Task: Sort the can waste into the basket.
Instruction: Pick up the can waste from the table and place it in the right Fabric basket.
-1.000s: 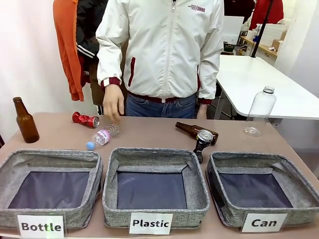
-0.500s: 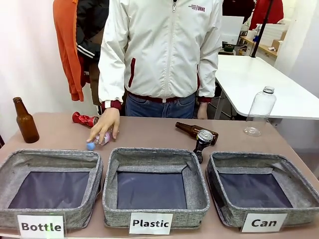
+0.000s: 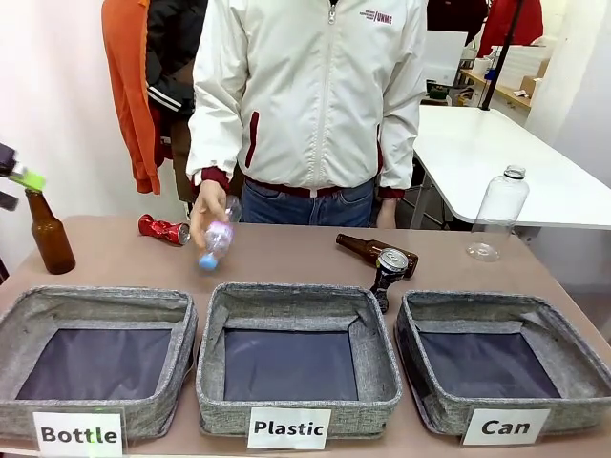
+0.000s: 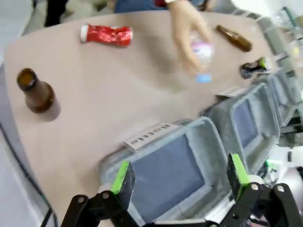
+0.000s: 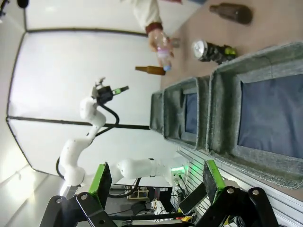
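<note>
Because the dark can (image 3: 389, 268) is thin, dented aluminium, it should be light, crushable and prone to rolling, so a gentle pinch across its mid-body seems best. It lies by the far corner of the basket (image 3: 496, 307). The red can (image 3: 163, 229) lies well apart, far left. The left gripper (image 4: 180, 176) and right gripper (image 5: 155, 182) both gape wide, empty.

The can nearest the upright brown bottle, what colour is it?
Red. The can shows best in the left wrist view.
</note>
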